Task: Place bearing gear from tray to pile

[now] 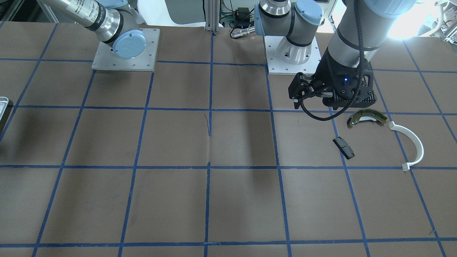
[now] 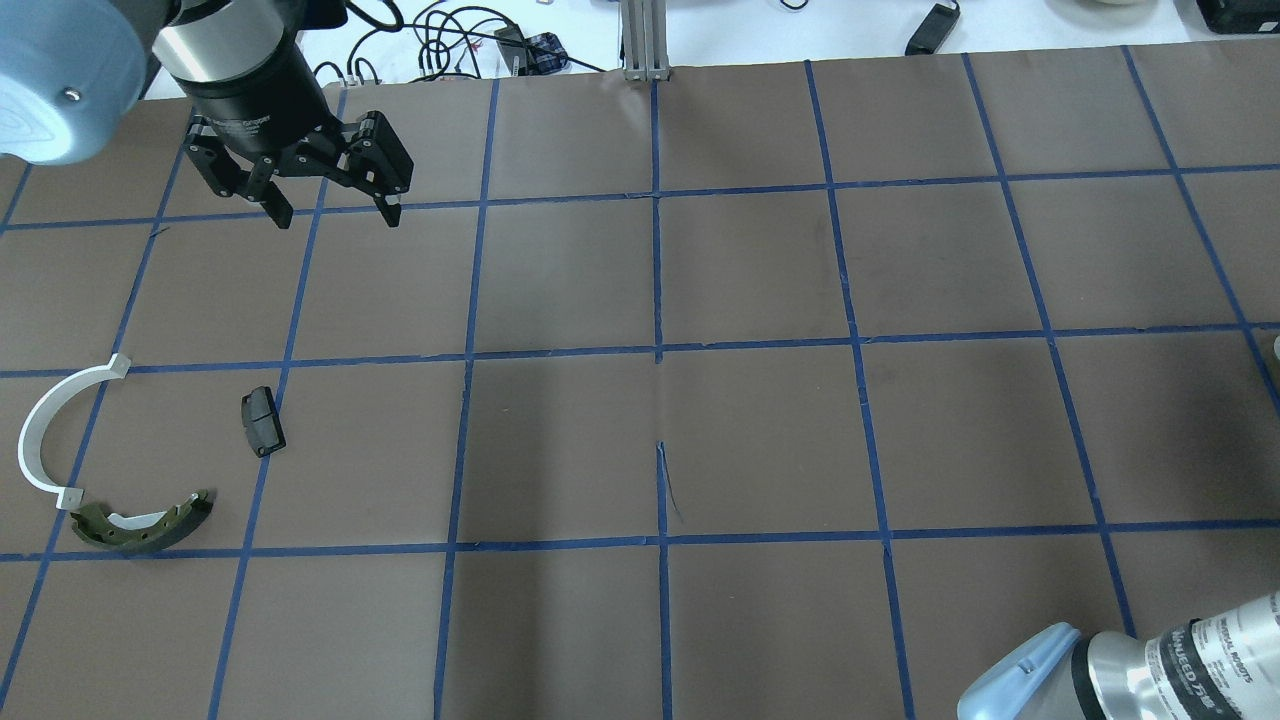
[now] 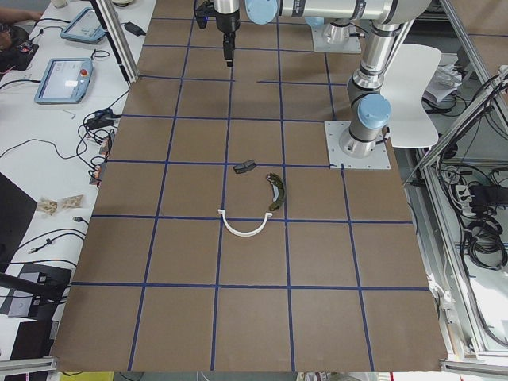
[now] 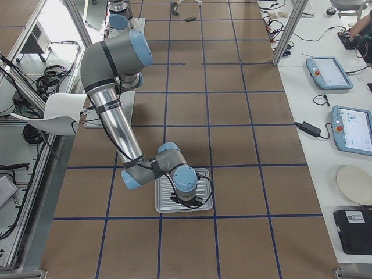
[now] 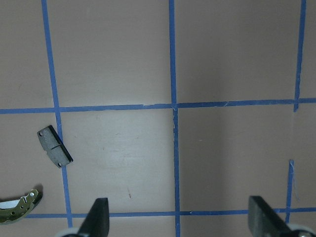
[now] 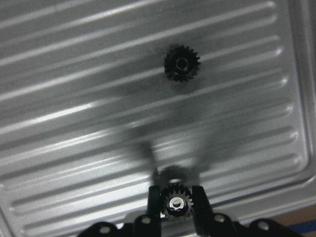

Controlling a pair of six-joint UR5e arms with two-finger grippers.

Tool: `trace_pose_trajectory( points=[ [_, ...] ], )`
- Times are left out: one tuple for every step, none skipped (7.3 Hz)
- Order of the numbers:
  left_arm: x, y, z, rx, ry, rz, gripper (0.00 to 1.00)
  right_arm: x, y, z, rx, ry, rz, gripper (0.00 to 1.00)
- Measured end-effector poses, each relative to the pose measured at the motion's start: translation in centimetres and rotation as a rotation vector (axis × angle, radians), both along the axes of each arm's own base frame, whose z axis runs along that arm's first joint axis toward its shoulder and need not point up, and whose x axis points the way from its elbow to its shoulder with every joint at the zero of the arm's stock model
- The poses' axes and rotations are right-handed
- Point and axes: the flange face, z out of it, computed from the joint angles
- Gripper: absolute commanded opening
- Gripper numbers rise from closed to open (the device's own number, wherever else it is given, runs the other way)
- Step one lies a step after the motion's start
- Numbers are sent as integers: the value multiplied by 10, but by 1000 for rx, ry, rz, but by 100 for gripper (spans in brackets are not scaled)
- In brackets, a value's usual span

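Observation:
My right gripper [image 6: 175, 194] is shut on a small black toothed bearing gear [image 6: 174, 206] over the ribbed silvery tray [image 6: 74, 163]; the gear's shadow falls on the tray just behind it. A second black gear [image 6: 181, 63] lies on the tray further off. The tray [image 4: 165, 206] sits under the right wrist. The pile is an olive brake shoe [image 2: 150, 525], a white half-ring [image 2: 45, 430] and a black block [image 2: 262, 422]. My left gripper [image 2: 330, 215] is open and empty, raised beyond the pile.
The brown table has a blue tape grid [image 2: 657, 350]. The arm base plates [image 1: 125, 50] stand at the robot's edge. The tray's corner [image 1: 3, 103] shows at the table's end. Monitors and cables lie on the side bench [image 4: 331, 72].

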Motion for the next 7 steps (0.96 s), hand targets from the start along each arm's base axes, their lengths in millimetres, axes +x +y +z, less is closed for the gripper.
trace_pose_trajectory(
  points=[
    [0, 0, 0, 0, 0, 0, 100, 11, 2, 35, -6, -13, -85, 17],
    [0, 0, 0, -1, 0, 0, 100, 27, 5, 72, -24, -38, -194, 20],
    [0, 0, 0, 0, 0, 0, 100, 49, 8, 109, -48, -89, -324, 21],
    [0, 0, 0, 0, 0, 0, 100, 81, 6, 144, -51, -143, -456, 21],
    [0, 0, 0, 0, 0, 0, 100, 129, -3, 180, -35, -179, -575, 22],
    [0, 0, 0, 0, 0, 0, 100, 185, -15, 214, -17, -196, -674, 24],
    [0, 0, 0, 0, 0, 0, 100, 244, -27, 240, -2, -202, -760, 24]
  ],
)
